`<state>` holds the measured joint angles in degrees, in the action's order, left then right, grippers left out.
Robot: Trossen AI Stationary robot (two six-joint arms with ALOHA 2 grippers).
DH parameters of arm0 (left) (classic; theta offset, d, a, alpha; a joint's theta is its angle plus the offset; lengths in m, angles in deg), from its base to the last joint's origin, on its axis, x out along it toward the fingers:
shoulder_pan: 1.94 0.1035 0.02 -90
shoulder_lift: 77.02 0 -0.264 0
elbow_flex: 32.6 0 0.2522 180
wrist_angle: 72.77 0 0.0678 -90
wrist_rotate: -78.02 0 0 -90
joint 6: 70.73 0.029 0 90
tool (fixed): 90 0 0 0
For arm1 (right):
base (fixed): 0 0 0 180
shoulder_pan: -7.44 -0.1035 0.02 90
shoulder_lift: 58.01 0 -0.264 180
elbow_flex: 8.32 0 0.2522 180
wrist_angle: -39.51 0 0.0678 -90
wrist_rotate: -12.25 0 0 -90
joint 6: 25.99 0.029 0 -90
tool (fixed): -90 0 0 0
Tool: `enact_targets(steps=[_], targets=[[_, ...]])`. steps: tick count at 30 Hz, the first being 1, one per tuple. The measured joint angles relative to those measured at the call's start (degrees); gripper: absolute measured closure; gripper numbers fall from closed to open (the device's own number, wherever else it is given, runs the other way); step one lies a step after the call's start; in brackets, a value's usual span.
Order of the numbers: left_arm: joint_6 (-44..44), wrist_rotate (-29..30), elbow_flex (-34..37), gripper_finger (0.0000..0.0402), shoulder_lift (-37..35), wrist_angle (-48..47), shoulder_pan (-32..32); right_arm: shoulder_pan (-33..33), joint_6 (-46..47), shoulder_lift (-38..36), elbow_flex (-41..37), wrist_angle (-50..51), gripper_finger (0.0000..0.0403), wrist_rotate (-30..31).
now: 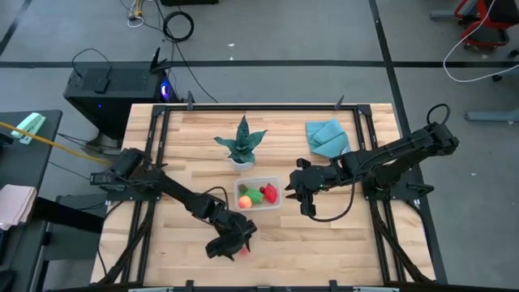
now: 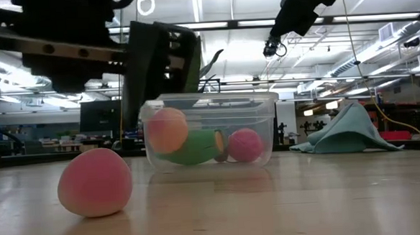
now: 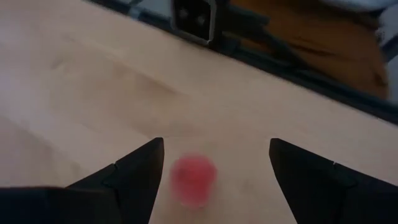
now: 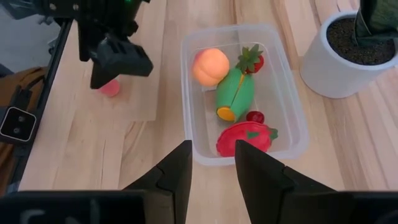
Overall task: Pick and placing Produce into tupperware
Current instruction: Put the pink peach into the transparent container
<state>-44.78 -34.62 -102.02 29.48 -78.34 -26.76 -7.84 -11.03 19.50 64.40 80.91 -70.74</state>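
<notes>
Seen from above, the left pincer (image 1: pixel 235 243) hangs over a small pink-red fruit (image 1: pixel 242 251) on the wooden desk (image 1: pixel 324 243), on the near side of the clear tupperware (image 1: pixel 258 195). That tub, just in front of the potted plant (image 1: pixel 241 144), holds an orange-yellow round piece, a green oval and red pieces. The right pincer (image 1: pixel 302 188) waits just beside the tub, its fingers a little apart, with a blue cloth (image 1: pixel 327 136) behind it.

At desk level, the pink fruit (image 2: pixel 95 182) lies closest to the lens, rounded and matte, resting on the desk (image 2: pixel 272 208) apart from the tupperware (image 2: pixel 209 130), where orange, green and pink shapes show through the wall.

From the left wrist, the pincer (image 3: pixel 214 163) is spread wide, with the fruit (image 3: pixel 193 180) on the boards between its two dark fingers and touching neither.

From the right wrist, the tupperware (image 4: pixel 242 93) shows a peach-coloured ball, a green oval with a yellow end, a strawberry, a cherry and a flat red piece; the pink fruit (image 4: pixel 109 88) sits to the left of the tub, under the left pincer (image 4: pixel 118 59).
</notes>
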Motion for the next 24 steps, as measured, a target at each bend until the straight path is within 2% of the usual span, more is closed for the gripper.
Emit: enact_targets(steps=[4, 15, 24], targets=[[-1.2, -3.9, 0.0, 0.0104, 2.0, 4.0, 0.4, 0.0, -0.1, 0.0, 0.0, -0.1, 0.0275, 0.0], [-3.0, -6.3, 0.0, 0.0105, 2.3, 3.9, 2.3, 0.0, -0.1, 0.0, 0.0, -0.1, 0.0275, 0.0], [-2.9, -6.7, 0.0, 0.0134, 2.3, 4.8, 1.7, 0.0, -0.1, 0.0, 0.0, -0.1, 0.0275, 0.0]])
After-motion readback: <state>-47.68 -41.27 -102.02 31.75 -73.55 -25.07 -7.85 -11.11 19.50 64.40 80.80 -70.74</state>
